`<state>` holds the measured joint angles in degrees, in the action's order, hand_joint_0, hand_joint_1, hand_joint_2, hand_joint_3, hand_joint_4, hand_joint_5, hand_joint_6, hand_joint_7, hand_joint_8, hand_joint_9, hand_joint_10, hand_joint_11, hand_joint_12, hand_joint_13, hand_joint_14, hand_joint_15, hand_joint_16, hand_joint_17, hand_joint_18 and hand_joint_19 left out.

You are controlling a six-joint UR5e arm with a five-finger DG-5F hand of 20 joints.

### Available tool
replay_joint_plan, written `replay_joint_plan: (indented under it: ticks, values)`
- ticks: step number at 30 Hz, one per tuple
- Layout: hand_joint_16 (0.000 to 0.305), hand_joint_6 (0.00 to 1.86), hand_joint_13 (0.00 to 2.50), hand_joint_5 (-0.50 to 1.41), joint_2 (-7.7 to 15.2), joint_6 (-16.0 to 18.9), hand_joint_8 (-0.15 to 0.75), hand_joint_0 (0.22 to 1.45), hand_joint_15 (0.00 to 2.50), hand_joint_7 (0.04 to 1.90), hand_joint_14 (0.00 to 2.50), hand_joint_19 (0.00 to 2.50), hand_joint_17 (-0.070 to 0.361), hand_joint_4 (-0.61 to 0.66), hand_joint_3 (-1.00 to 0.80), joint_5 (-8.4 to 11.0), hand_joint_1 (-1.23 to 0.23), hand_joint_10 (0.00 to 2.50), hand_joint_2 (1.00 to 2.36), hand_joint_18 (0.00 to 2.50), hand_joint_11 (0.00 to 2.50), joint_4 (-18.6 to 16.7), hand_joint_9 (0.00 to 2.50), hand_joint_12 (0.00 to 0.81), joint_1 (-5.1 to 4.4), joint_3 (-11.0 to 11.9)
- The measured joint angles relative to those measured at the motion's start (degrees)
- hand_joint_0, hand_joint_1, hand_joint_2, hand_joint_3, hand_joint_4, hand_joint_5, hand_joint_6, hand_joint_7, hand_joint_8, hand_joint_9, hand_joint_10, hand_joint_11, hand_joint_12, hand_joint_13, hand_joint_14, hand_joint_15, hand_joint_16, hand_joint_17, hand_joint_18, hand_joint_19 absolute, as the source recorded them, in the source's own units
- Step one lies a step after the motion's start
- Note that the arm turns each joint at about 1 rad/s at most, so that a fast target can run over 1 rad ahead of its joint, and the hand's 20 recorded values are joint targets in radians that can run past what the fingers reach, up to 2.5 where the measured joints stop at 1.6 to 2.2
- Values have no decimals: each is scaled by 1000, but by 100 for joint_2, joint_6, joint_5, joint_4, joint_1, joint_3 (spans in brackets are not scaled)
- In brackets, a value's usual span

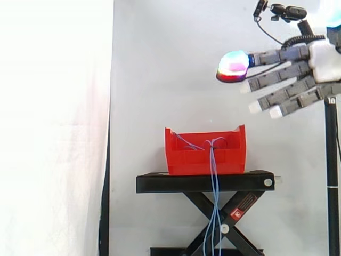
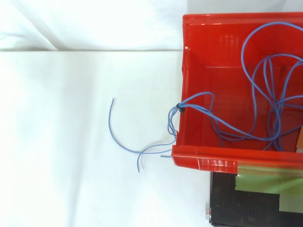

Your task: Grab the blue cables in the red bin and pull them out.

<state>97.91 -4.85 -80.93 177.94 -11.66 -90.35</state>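
your thin blue cables [image 2: 181, 108] looped loose in the red bin [image 2: 222, 158], ends dangling over its side, hand [image 1: 324, 63] up high, fingers [image 1: 277, 76] straight, released

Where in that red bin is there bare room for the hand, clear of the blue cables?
From above, the bin's upper-left corner is bare floor, bordered by two walls and the cables' loop. Air above the bin is free; the open hand hangs higher, aside. Crowded: the right half, where cables loop and cross, and the rim they drape over.
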Motion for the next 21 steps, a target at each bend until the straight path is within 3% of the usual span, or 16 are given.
replay_joint_plan:
  ticks: [3, 7, 14, 18, 21]
  values:
    - [52, 7, 89, 81, 0, -47, 171, 620, 113, 167, 3, 311, 117, 41, -1000, 4, -846, 0, 1000, 147, 0, -402, 6, 347, -1, -237]
    - [52, 7, 90, 83, 0, -331, 171, 621, 117, 173, 4, 322, 117, 41, -1000, 6, -845, 0, 1000, 150, 0, -828, 10, 347, -3, -332]
    - [54, 6, 87, 138, 52, -1294, 188, 643, 108, 183, 3, 270, 122, 92, -1000, 6, -842, 0, 1000, 94, 0, -920, 61, 345, 2, -349]
    - [59, 7, 181, 213, 328, -1855, 215, 662, 101, 189, 3, 274, 132, 129, -1000, -8, -857, 0, 1000, 188, 0, -890, 186, 365, 45, -350]
    - [58, 8, 203, 245, 516, -2006, 218, 664, 106, 200, 4, 288, 132, 138, -1000, -18, -859, 0, 1000, 210, 0, -922, 218, 365, 60, -351]
